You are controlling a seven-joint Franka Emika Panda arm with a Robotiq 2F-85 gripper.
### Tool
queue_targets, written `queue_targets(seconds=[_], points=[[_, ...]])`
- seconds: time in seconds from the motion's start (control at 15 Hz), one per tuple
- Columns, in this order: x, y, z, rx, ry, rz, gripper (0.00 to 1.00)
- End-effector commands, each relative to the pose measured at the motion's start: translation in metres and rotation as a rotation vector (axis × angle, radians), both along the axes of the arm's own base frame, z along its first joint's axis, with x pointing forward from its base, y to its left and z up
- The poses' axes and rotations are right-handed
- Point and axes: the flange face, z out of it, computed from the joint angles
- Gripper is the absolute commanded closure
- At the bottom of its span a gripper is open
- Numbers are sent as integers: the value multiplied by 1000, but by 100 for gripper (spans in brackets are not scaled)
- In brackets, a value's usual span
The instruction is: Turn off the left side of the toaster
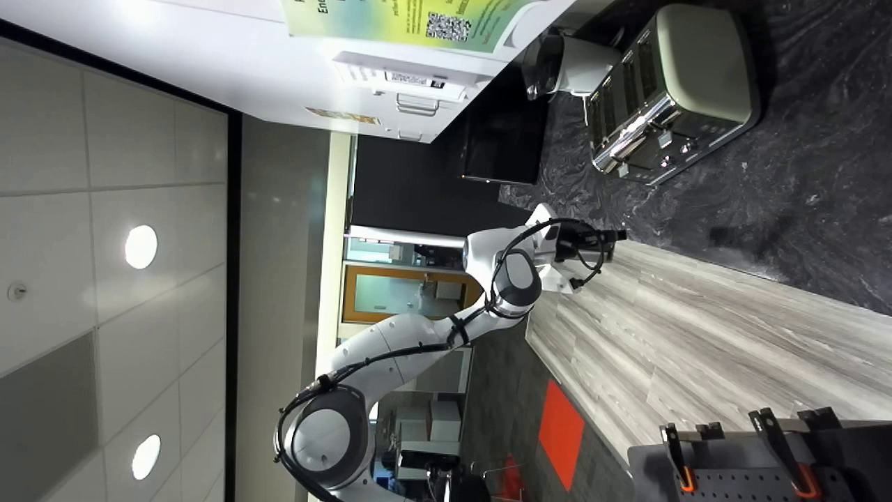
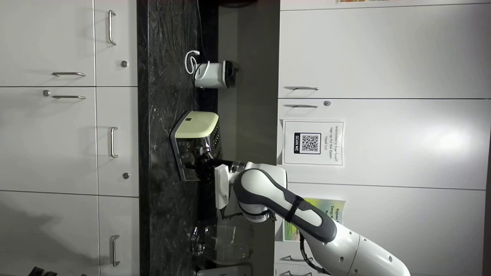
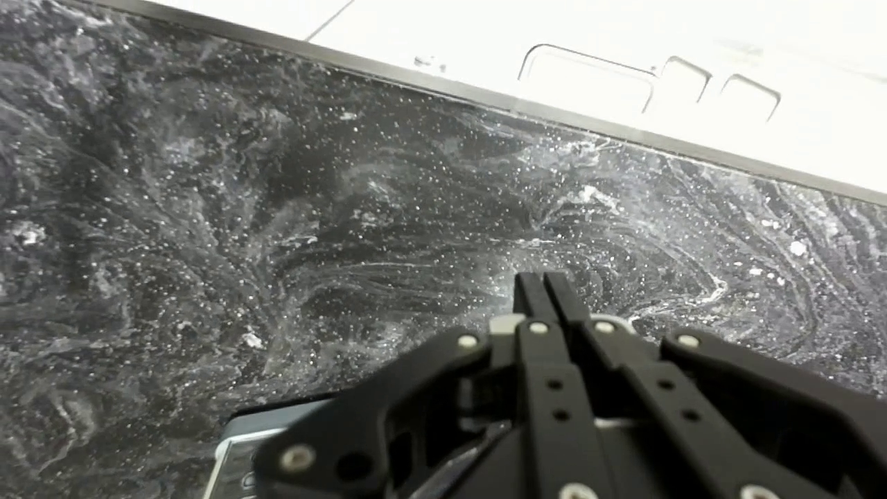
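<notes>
Pale green and chrome, the toaster stands on the dark marbled countertop in both exterior views. We see the Robotiq gripper clenched, its fingertips meeting, near the toaster's dark front panel; in an exterior view, countertop shows between the two.

There's just the one toaster with two levers and two knobs, one robot arm, one gripper with two fingers, plus two round ceiling lights in an exterior view and four little locks in an exterior view.
</notes>
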Motion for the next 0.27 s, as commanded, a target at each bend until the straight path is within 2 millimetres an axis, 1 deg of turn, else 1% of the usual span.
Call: queue_targets(seconds=[0.0, 0.13, 0.2], points=[[0, 0, 1, 2, -1, 4, 87], [0, 0, -1, 2, 3, 5, 74], [0, 0, -2, 1, 5, 4, 69]])
